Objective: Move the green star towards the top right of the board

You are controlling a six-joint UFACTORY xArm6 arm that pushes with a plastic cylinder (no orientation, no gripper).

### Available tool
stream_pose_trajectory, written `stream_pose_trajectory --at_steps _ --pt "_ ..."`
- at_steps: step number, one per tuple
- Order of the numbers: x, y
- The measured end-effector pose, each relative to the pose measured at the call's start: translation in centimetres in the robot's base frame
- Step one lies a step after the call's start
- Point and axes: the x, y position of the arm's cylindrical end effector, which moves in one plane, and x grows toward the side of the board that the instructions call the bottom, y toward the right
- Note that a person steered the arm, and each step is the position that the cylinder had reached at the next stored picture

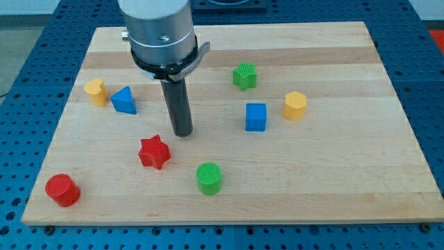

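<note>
The green star lies on the wooden board, right of centre in the upper half. My tip rests on the board near the middle, well to the left of and below the green star, not touching it. The red star lies just below and left of the tip. The blue cube sits below the green star.
A yellow hexagonal block is right of the blue cube. A green cylinder is near the bottom middle. A red cylinder is at the bottom left. A yellow block and a blue triangular block are at the left.
</note>
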Motion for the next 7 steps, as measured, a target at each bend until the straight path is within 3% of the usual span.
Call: stream_pose_trajectory --at_steps 3,7 --pt "0.0 0.2" --pt "-9.9 7.3"
